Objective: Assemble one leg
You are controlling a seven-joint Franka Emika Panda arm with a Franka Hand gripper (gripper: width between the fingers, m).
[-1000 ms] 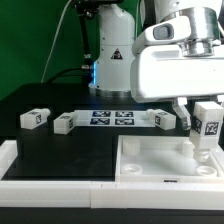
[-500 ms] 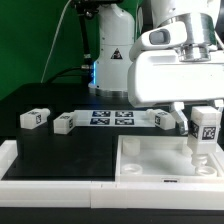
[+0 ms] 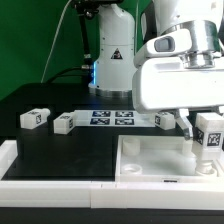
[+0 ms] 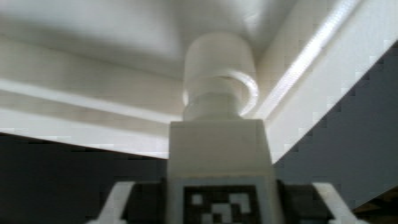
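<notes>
My gripper (image 3: 205, 135) is shut on a white leg (image 3: 209, 133) with a black-and-white tag, held upright over the near right corner of the large white tray-like piece (image 3: 150, 170). In the wrist view the leg (image 4: 221, 120) fills the middle, its tag low between the fingers (image 4: 125, 202), and its rounded end points at the tray's inner corner (image 4: 294, 50). Three more legs lie on the black table: one at the exterior view's left (image 3: 35, 118), one beside it (image 3: 65, 123), one near the arm (image 3: 164, 121).
The marker board (image 3: 111, 119) lies on the table between the loose legs. A white ledge (image 3: 50, 168) runs along the front at the exterior view's left. The robot base (image 3: 112, 55) stands behind.
The gripper with the leg has shifted slightly toward the exterior view's right and a little lower over the tray's corner.
</notes>
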